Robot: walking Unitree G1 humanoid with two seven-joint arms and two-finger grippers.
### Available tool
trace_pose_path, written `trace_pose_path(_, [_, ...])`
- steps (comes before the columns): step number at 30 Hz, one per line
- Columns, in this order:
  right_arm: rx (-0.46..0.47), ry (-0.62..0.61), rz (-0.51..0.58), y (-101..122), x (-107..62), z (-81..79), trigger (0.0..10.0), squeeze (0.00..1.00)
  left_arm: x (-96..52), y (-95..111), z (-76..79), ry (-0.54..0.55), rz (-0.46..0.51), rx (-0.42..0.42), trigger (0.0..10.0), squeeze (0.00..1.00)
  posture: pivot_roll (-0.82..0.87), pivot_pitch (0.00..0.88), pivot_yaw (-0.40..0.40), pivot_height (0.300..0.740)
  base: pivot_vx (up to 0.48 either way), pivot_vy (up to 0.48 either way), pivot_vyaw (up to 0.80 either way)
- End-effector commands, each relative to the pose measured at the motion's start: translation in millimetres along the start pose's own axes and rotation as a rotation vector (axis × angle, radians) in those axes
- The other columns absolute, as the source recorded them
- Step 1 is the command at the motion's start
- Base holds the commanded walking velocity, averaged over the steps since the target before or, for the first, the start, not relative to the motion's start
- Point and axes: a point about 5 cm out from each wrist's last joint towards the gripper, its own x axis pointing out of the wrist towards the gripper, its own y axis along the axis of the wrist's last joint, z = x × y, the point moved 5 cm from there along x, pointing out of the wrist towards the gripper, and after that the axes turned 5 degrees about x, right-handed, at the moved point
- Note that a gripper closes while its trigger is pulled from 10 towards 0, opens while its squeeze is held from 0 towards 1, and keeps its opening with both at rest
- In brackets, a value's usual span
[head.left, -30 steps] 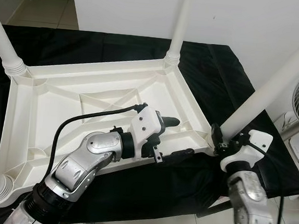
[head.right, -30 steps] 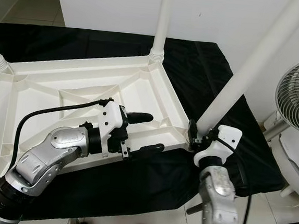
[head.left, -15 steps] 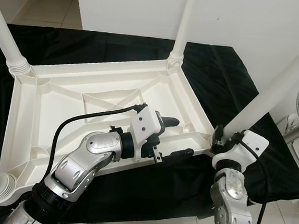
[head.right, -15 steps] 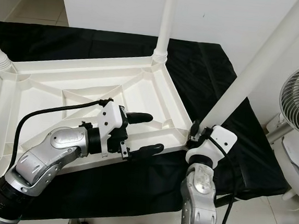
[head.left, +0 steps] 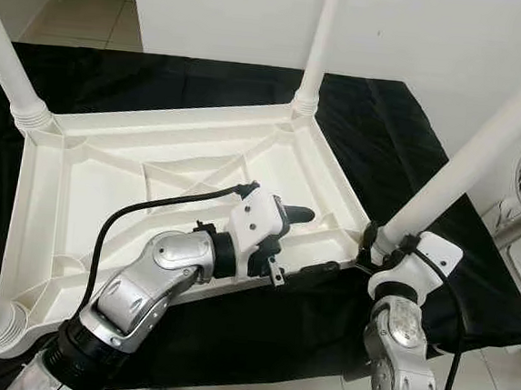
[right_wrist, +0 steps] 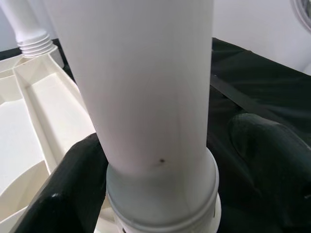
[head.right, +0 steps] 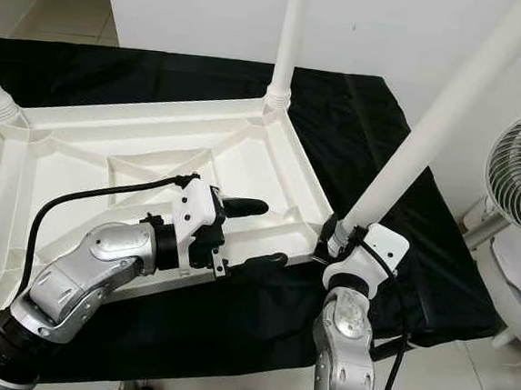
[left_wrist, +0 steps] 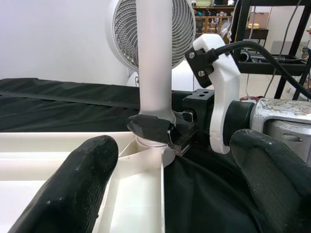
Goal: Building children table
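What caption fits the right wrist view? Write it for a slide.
Right end effector fingers straddling the base of a white table leg seated in the upturned tabletop.

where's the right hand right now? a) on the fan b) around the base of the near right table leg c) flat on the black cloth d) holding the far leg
b: the right hand has its black fingers on either side of the white leg just above its socket in the upturned tabletop.
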Motion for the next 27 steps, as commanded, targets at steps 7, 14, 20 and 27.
trace_pose_path(7, [0.004,0.136,-0.019,1.6,7.5,-0.8,10.0,0.33,0.6,-0.9,8.5,-0.052,0.001,0.005,10.0,0.0,0.02,0.114,-0.051,0.74,0.0,0.0,0.0])
trace_pose_path(14, [0.008,0.311,-0.006,11.6,17.6,-3.6,10.0,0.0,1.2,-0.4,7.4,-0.052,0.002,0.003,10.0,0.0,0.01,0.125,-0.038,0.74,0.0,0.0,0.0])
trace_pose_path(20, [-0.034,0.483,-0.011,14.3,23.0,-8.0,10.0,0.0,2.5,0.1,8.9,-0.065,0.001,0.005,10.0,0.0,0.01,0.128,-0.03,0.74,0.0,0.0,0.0])
trace_pose_path(27, [-0.074,0.587,-0.029,13.0,25.8,-9.8,10.0,0.0,2.8,0.8,10.4,-0.077,0.001,0.007,10.0,0.0,0.01,0.136,-0.019,0.74,0.0,0.0,0.0])
